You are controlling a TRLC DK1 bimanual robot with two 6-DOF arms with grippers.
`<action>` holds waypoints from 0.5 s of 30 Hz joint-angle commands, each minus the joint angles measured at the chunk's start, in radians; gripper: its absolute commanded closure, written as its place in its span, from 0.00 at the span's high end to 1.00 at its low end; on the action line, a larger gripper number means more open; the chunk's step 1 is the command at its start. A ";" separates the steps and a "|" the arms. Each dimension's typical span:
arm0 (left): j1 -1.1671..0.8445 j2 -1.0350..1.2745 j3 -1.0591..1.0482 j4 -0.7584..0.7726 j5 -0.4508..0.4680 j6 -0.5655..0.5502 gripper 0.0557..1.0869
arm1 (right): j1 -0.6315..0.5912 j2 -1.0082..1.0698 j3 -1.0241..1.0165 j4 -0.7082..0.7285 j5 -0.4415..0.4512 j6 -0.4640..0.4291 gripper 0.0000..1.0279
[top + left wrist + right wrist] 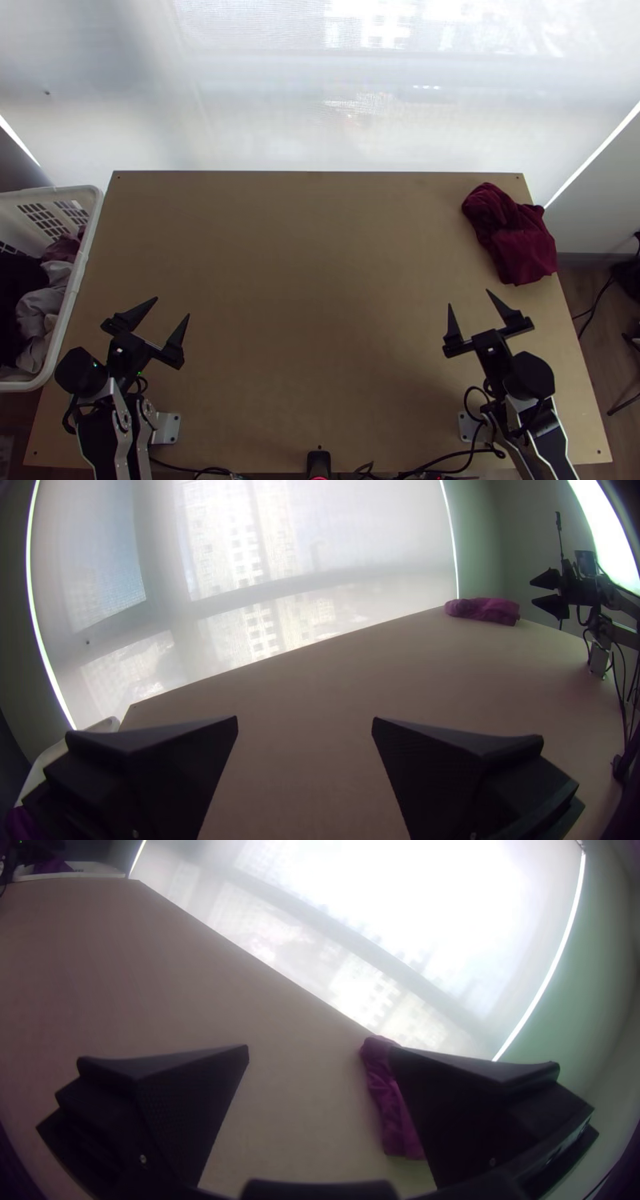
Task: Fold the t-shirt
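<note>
the wooden table point(312, 264) bears a bunched maroon cloth point(520, 248) at far right.

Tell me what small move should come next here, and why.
Probably ease the right arm's black claw toward the bunched dark-red cloth, likely the t-shirt: it lies at the light wooden table's far right, that open claw is nearer, and it seems to need spreading before folding.

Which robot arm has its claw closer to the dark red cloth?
The right. The right gripper is open just below and left of the bunched cloth in the top view; the left gripper is far across the table.
</note>
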 commanded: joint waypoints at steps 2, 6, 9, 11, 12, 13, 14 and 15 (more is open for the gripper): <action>0.000 0.000 0.000 0.000 0.000 0.000 0.95 | 0.008 0.000 0.000 0.000 0.000 0.000 0.95; -0.004 0.000 0.002 -0.002 0.006 0.002 0.95 | 0.029 -0.001 0.000 -0.021 -0.073 0.000 0.95; -0.064 -0.001 0.002 -0.002 0.009 0.002 0.95 | 0.041 -0.001 0.000 -0.032 -0.109 -0.003 0.95; -0.081 0.000 0.002 -0.002 0.009 0.000 0.95 | 0.041 -0.001 0.000 -0.038 -0.123 -0.002 0.95; -0.087 0.000 0.002 -0.002 0.011 -0.004 0.95 | 0.044 -0.001 0.000 -0.040 -0.132 -0.003 0.95; -0.101 0.000 0.002 -0.002 0.011 -0.003 0.95 | 0.052 -0.003 0.002 -0.040 -0.133 -0.011 0.95; -0.113 0.000 0.002 -0.002 0.009 -0.004 0.95 | 0.058 -0.003 0.002 -0.040 -0.133 -0.011 0.95; -0.121 0.000 0.002 -0.002 0.009 -0.004 0.95 | 0.057 -0.003 0.002 -0.041 -0.133 -0.011 0.95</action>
